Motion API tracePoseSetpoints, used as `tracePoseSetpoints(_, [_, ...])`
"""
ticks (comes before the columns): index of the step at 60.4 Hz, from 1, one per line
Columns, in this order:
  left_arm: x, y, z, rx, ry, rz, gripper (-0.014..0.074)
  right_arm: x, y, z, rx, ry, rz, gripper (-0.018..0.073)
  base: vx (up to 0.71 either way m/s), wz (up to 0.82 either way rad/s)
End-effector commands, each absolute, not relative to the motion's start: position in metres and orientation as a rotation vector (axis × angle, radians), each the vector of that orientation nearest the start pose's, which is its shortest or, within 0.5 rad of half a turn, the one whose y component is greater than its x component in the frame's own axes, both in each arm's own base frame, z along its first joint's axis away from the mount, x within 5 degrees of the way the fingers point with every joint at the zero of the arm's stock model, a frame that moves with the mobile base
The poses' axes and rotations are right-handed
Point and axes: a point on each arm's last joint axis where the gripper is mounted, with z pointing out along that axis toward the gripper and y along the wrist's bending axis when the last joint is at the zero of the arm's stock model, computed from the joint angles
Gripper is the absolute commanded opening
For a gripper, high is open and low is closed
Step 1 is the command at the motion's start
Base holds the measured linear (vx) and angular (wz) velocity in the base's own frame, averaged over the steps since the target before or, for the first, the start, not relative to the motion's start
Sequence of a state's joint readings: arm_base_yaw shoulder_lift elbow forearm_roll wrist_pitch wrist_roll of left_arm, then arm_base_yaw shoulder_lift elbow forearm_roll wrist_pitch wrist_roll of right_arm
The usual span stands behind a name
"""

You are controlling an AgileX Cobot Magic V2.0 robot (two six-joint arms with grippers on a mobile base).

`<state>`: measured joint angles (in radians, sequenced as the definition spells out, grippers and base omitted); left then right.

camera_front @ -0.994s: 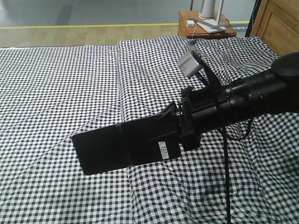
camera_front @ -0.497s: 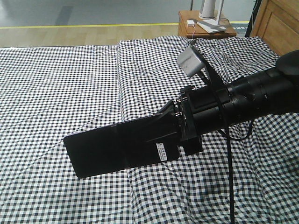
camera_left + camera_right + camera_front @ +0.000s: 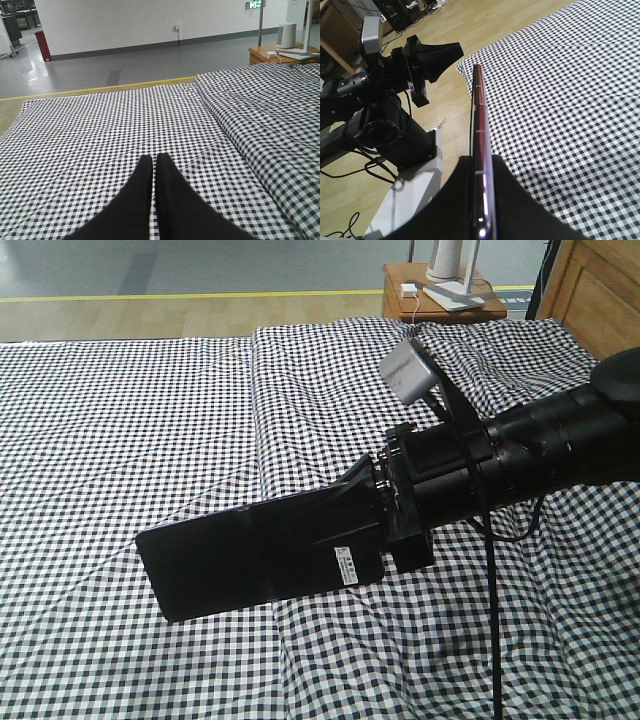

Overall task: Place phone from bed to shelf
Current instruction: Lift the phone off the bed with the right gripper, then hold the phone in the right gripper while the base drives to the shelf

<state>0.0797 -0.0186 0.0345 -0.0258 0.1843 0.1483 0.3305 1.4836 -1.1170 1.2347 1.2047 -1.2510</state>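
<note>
- The bed (image 3: pixel 120 420) is spread with wrinkled black-and-white check fabric and fills most of the front view. A raised fold is seen running down its middle.
- A wooden headboard (image 3: pixel 600 290) is seen at the far right, with a bedside table (image 3: pixel 490 308) just beside it that carries white items.
- The right gripper (image 3: pixel 480 165) is clamped on the phone (image 3: pixel 230 560). The phone is held out over the bed, broad face toward the front camera, and hides the fabric behind it.
- Only the phone's thin pinkish rim is shown by the right wrist view, and beyond it the left arm (image 3: pixel 395 65) over a wooden floor with cables.
- The left gripper (image 3: pixel 153 159) is seen with its fingers pressed together and nothing between them.
- A small white sticker (image 3: pixel 350 562) is shown on the phone only in the front view.
</note>
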Motion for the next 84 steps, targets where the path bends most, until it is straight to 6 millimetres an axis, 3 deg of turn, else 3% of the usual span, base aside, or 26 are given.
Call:
tracePoseSetpoints(1, [0.0548,0.0039,0.2006,0.027,1.582,0.142,0.0001,0.2308,0.1684,0.3492,-1.218,1.761,1.385,-0.0002,-0.01,0.02])
tracePoseSetpoints(39, [0.0548,0.0039,0.2006,0.027,1.582,0.142,0.0001,0.2308,0.1684,0.3492,-1.218,1.761,1.385,-0.0002,-0.04,0.17])
tracePoseSetpoints(84, [0.0548,0.0039,0.2006,0.027,1.582,0.142,0.0001,0.2308,0.1684,0.3493,-1.217,1.761,1.386,-0.0002,-0.12,0.5])
